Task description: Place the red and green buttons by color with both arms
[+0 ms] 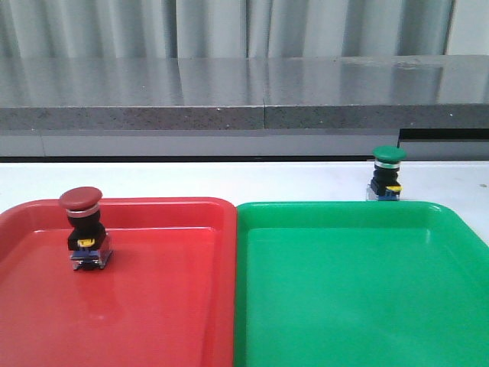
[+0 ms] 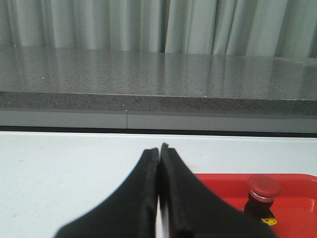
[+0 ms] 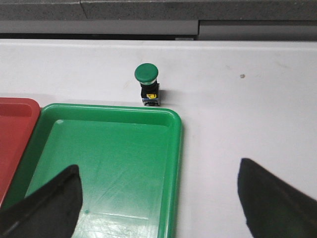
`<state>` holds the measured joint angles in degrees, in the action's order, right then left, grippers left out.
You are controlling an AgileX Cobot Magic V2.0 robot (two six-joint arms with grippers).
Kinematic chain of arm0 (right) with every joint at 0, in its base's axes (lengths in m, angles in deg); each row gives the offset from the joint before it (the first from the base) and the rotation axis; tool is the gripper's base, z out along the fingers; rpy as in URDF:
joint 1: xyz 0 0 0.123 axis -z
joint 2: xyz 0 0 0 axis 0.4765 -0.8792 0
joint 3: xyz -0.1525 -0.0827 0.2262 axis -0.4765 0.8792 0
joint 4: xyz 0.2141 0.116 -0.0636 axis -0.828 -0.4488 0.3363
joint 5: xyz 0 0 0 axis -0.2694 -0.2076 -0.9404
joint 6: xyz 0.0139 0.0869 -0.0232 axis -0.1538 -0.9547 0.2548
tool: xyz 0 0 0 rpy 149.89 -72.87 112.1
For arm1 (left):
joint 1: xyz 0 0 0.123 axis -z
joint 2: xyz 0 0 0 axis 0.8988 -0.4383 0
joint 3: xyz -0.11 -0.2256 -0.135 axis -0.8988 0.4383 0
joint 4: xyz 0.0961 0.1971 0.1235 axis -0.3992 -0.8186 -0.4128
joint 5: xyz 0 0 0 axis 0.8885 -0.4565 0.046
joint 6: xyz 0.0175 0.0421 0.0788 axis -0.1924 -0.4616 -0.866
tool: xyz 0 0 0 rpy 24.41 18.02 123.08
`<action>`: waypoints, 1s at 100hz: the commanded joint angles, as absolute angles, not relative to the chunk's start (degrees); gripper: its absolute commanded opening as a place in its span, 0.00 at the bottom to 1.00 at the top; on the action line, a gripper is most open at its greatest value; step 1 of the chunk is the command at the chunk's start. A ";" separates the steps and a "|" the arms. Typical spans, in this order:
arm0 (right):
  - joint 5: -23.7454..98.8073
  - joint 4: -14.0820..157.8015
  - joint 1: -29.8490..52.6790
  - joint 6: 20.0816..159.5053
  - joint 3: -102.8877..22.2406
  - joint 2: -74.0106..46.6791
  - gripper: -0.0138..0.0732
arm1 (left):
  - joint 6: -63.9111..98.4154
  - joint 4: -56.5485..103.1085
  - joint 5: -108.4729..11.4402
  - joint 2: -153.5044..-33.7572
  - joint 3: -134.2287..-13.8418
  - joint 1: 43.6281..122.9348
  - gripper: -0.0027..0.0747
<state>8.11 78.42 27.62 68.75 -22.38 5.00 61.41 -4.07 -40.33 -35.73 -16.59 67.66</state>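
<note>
The red button (image 1: 84, 228) stands upright inside the red tray (image 1: 153, 306), near its far left; the left wrist view catches it too (image 2: 263, 193). The green button (image 1: 387, 174) stands upright on the white table just beyond the far rim of the green tray (image 1: 359, 290), and shows in the right wrist view (image 3: 147, 84). My left gripper (image 2: 159, 148) is shut with nothing in it, to the left of the red button. My right gripper (image 3: 158, 173) is open wide over the green tray's (image 3: 109, 158) right rim, well short of the green button. Neither gripper shows in the front view.
A grey speckled counter ledge (image 1: 244, 99) runs along the far side of the table, with a pleated curtain behind it. The two trays sit side by side with rims touching. White table (image 3: 237, 109) lies to the right of the green tray.
</note>
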 commanded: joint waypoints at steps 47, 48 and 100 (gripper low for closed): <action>12.92 76.37 25.72 70.50 -44.24 -26.17 0.89 | 61.79 -3.55 -35.26 -34.05 -14.20 67.41 0.01; 12.93 76.37 25.46 70.50 -44.51 -26.93 0.89 | 61.79 -3.55 -35.26 -34.05 -14.20 67.41 0.01; 13.50 76.37 21.46 70.68 -58.48 -52.15 0.89 | 61.79 -3.55 -35.26 -34.05 -14.20 67.41 0.01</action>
